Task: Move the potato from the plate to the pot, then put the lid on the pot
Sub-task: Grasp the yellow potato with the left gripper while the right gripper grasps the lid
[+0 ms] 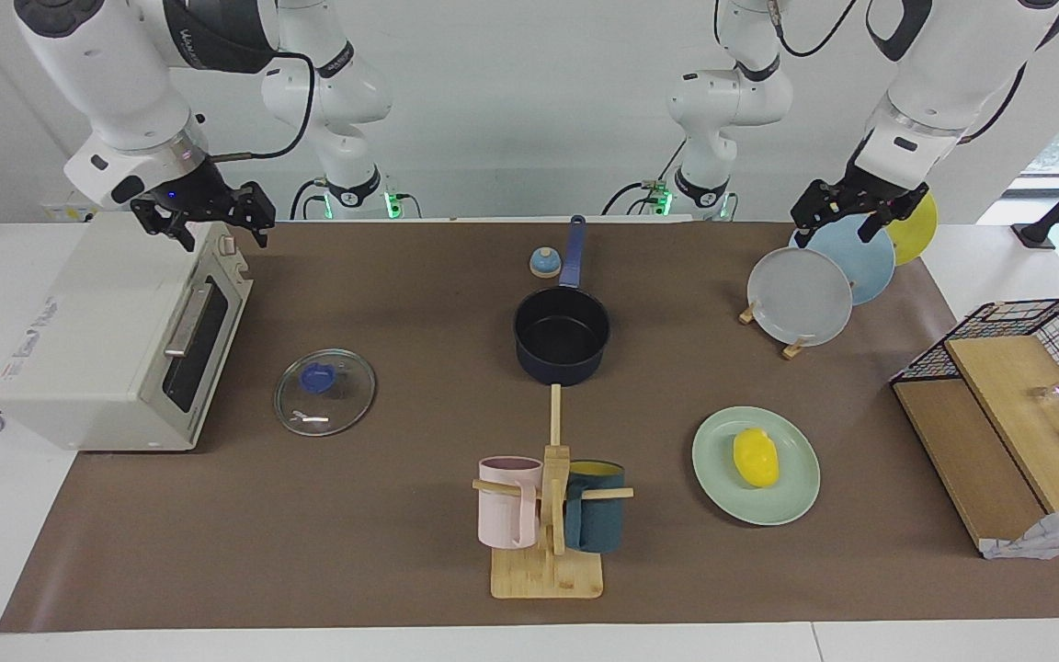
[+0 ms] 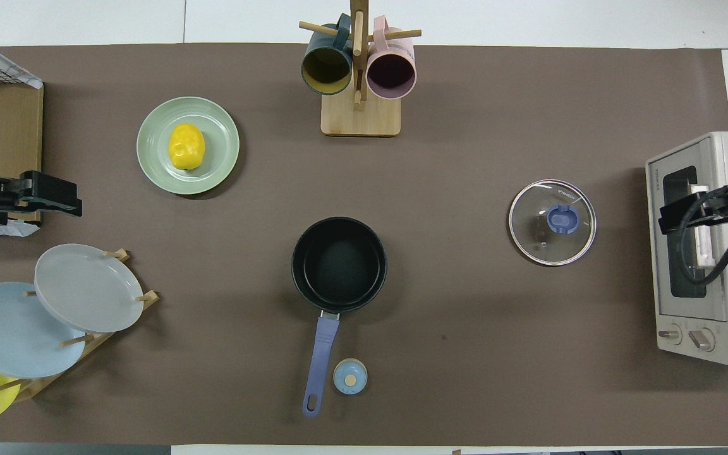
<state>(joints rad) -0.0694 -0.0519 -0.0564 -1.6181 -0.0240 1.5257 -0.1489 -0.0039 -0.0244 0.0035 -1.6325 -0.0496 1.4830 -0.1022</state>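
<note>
- Blue-handled, the pot [image 1: 562, 336] sits mid-table with its handle pointing back at the robots; I see it empty, uncovered.
- My left gripper [image 1: 847, 210] hangs over the plate rack [image 1: 791, 303], fingers apart, holding nothing.
- My right gripper [image 1: 203, 216] hovers above the toaster oven [image 1: 116, 340], fingers spread, also empty.
- Farther out, toward the right arm's end, I see the lid [image 1: 324, 391] flat on the mat, knob up.
- Farthest, toward the left arm's end, the potato [image 1: 756, 457] lies on the plate [image 1: 791, 501], beside the mug stand [image 1: 548, 515].
</note>
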